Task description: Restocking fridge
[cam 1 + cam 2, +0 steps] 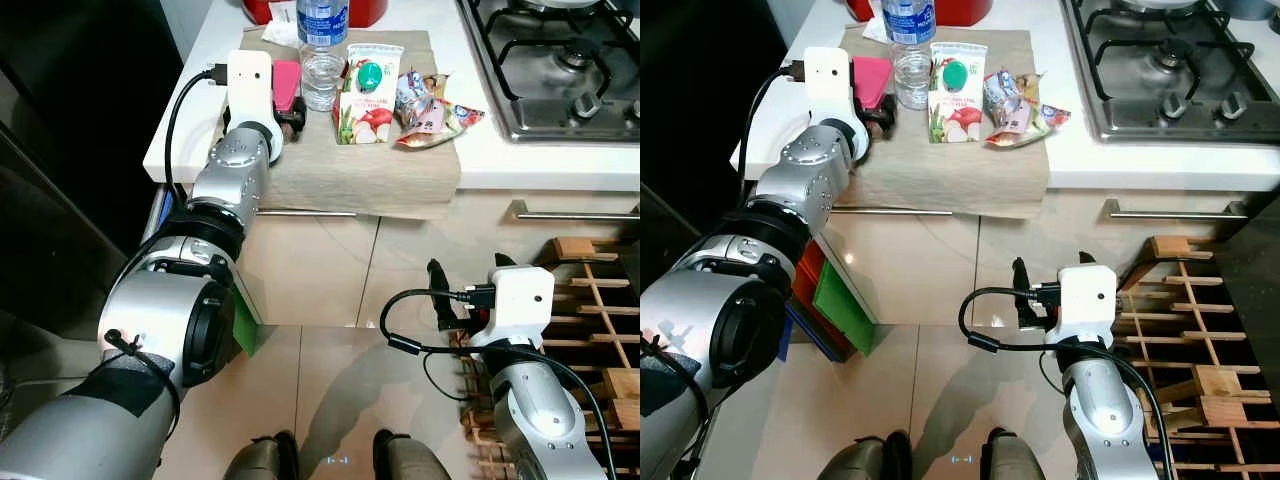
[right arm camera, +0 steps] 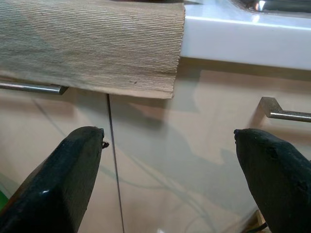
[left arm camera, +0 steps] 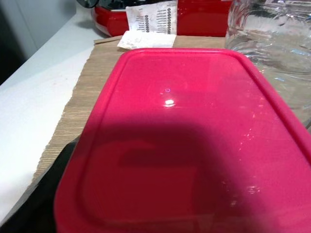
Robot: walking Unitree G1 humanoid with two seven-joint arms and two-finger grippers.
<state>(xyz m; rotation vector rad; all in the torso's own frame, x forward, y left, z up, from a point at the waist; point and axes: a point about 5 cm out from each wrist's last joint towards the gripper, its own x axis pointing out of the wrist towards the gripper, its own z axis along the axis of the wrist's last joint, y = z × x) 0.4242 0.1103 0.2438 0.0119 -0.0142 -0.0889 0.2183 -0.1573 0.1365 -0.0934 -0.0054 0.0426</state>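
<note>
The pink-lidded container (image 1: 286,84) lies on the tabletop (image 1: 560,160) mat beside the water bottle (image 1: 322,50), long axis running away from the left gripper (image 1: 290,118), between its jaws. I cannot tell whether the jaws are closed on it. The right gripper (image 2: 170,170) hangs low, jaws spread.

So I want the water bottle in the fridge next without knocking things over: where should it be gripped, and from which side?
Probably the bottle's clear ribbed body below the label, approached from the front counter edge. It stands upright, with the pink box and left gripper close on its left and the carton close on its right, so the front looks freest.
</note>
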